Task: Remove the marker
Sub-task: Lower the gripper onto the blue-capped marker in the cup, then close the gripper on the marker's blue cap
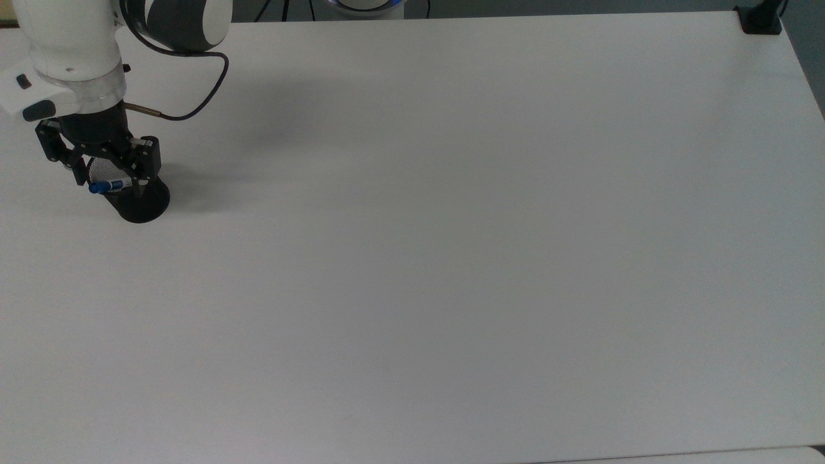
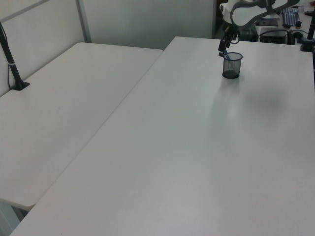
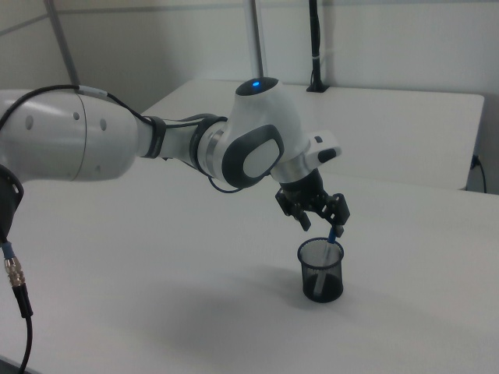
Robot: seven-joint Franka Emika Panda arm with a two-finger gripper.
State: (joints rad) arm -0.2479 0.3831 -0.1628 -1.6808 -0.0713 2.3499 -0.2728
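Observation:
A black mesh cup stands near the top view's left edge, on the white table. The marker leans inside it, its blue cap poking over the rim. My gripper hangs open just above the cup's mouth, one finger on each side of the marker's top. In the right view the gripper hovers over the cup, and the marker rises next to its right finger. In the left view the cup sits far back, below the arm.
A black clamp post stands on the table's corner at the top view's upper right. The arm's cable loops above the table behind the cup. A second white table adjoins at the left view's left, with a black post.

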